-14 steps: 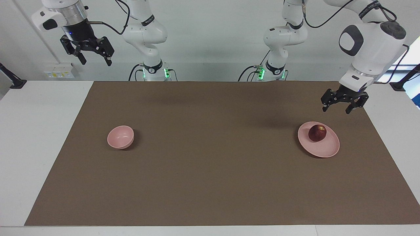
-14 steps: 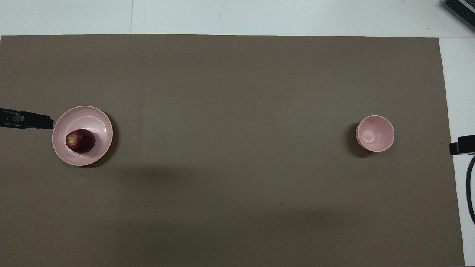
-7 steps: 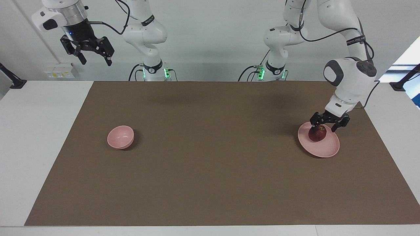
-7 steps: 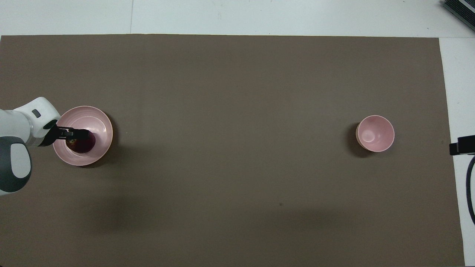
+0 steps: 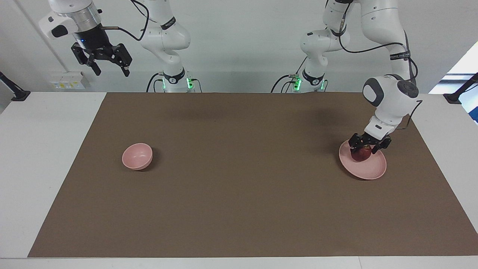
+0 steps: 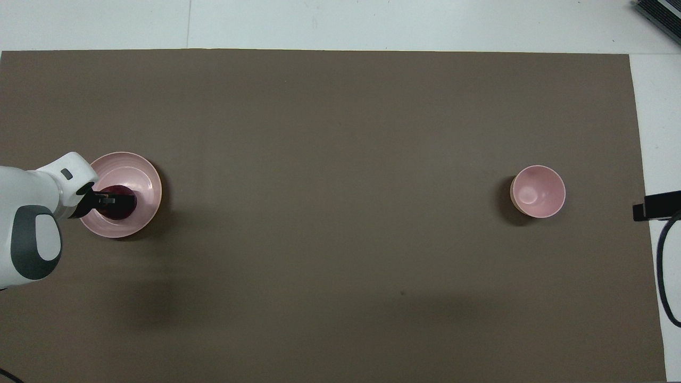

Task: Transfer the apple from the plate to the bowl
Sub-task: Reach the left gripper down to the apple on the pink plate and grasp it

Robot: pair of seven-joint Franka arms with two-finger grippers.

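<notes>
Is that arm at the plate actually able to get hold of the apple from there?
Probably yes. The left gripper is already down around the apple on the plate, a finger on either side, and nothing else stands near it.

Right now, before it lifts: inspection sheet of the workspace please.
Surface: brown mat on a white table.
Apple: on the plate, between the left tool's fingers.
Plate: at the left arm's end of the mat.
Bowl: upright, nothing in it, at the right arm's end.
Clutter: nothing seen.
Left tool: down on the apple; grip not confirmed.
Right tool: open, raised off the mat at its own end, starting to move.
Cables: black leads along both arms, none on the mat.
Surroundings: white wall, socket box.
</notes>
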